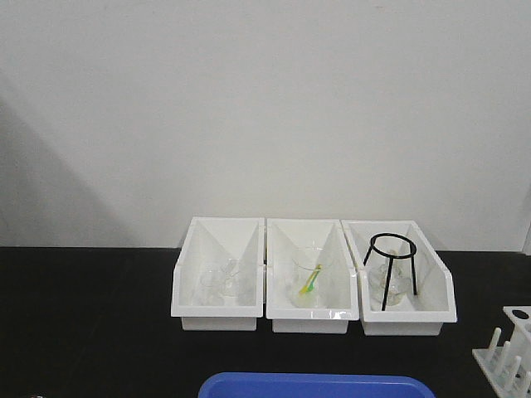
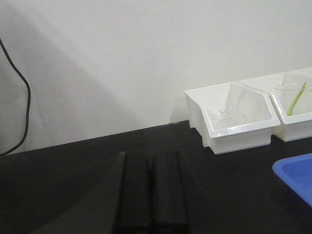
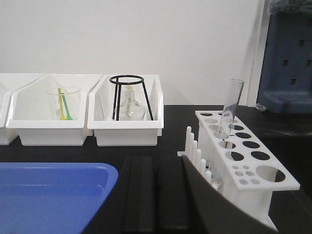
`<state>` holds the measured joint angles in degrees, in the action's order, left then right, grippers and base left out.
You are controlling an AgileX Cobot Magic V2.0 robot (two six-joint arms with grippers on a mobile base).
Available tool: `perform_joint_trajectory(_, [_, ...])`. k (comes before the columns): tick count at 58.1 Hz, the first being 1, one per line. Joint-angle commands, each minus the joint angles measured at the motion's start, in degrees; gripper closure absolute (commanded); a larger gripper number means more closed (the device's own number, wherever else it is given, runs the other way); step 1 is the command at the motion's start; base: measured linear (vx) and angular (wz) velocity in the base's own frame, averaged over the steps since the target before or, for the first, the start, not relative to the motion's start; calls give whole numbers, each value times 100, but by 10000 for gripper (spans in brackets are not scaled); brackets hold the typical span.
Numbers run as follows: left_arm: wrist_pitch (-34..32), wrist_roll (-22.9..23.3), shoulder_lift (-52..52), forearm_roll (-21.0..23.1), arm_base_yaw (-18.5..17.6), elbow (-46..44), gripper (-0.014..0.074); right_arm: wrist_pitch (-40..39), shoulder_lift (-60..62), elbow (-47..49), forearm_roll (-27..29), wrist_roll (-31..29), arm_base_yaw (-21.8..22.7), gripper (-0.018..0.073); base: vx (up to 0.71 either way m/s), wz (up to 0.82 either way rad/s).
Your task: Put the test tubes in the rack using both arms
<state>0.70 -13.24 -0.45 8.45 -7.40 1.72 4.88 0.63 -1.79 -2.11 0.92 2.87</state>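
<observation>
White rack (image 3: 246,153), round holes, 1 tube (image 3: 231,105) upright.

Black surface (image 1: 91,332), backed by a plain white wall (image 1: 265,99). Three white open-front bins stood side by side at the far edge. Left bin (image 1: 217,278): clear glassware. Middle bin (image 1: 309,278): a clear beaker (image 3: 63,100) with a yellow-green stick (image 3: 62,105) inside. Right bin (image 1: 402,282): a black wire tripod stand (image 3: 127,95) set over a clear glass flask (image 3: 129,108). Blue tray (image 3: 48,192) lay near, in front of the bins. Black cable (image 2: 22,102) hung along the wall at far left.
</observation>
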Motion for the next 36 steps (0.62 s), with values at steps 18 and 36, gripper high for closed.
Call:
perform_joint_trajectory(18, [-441, 45, -118, 16, 14, 152, 617, -449, 39, -56, -11, 2, -2, 567, 0, 0])
perform_joint_trajectory(36, [-441, 45, -118, 16, 14, 152, 617, -448, 39, -56, -11, -16, -2, 567, 0, 0])
